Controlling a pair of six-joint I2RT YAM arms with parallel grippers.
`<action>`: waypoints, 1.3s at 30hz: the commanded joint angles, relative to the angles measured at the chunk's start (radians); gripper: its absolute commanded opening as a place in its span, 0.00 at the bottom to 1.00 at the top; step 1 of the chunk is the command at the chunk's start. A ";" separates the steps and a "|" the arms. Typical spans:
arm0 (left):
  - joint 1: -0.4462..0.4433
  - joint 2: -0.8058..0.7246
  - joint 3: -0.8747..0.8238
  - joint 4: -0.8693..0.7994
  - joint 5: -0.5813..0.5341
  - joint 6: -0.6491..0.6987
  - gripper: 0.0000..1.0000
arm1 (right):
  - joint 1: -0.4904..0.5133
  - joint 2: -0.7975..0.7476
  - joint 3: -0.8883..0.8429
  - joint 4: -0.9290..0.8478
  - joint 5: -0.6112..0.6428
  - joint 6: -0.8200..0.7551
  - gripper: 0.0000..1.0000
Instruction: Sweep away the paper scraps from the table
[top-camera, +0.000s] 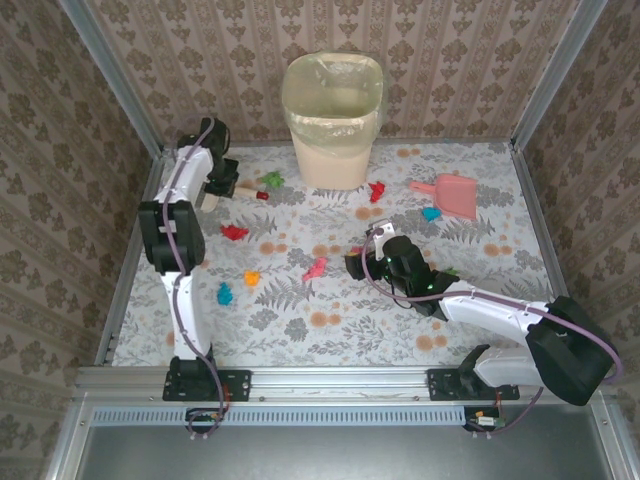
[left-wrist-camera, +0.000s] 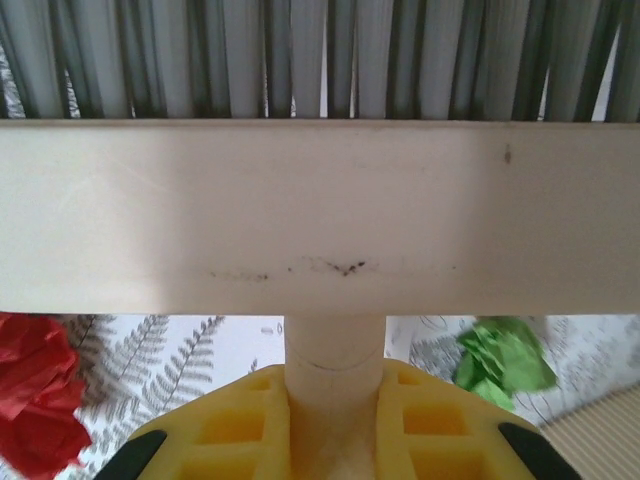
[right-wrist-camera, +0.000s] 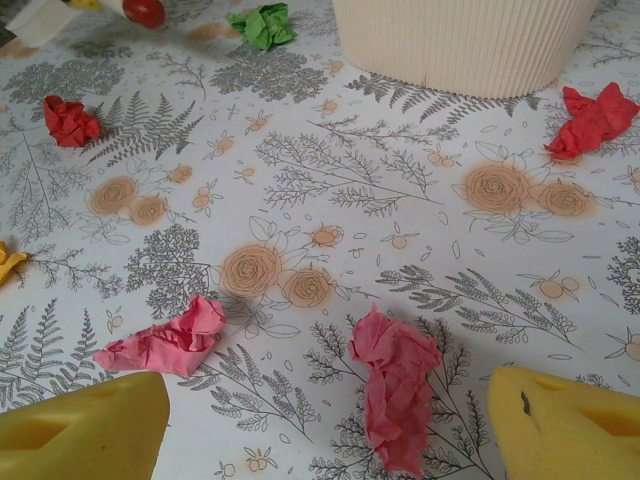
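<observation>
Brush (left-wrist-camera: 320, 210) clamped in left claw (left-wrist-camera: 335, 425), right claw (right-wrist-camera: 320, 425) wide astride pink scrap (right-wrist-camera: 395, 385), long axis toward bin (right-wrist-camera: 470, 40).

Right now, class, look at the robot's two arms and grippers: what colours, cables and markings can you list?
The left arm and the right arm have white shells, black joints and black base mounts, with a thin purple cable along each. A small green light glows near the right wrist. The right gripper has yellow block fingers with recesses; the left gripper has yellow fingers with square recesses.
</observation>
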 joint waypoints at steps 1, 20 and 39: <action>0.002 -0.102 -0.071 0.046 0.006 0.014 0.00 | 0.006 -0.027 0.021 0.011 0.020 0.004 0.84; -0.188 -0.733 -0.702 0.330 0.093 0.016 0.00 | 0.006 -0.107 -0.021 0.074 -0.114 0.029 0.84; -0.449 -0.916 -0.943 0.278 0.118 -0.087 0.00 | 0.420 -0.054 -0.116 0.412 0.217 -0.648 0.84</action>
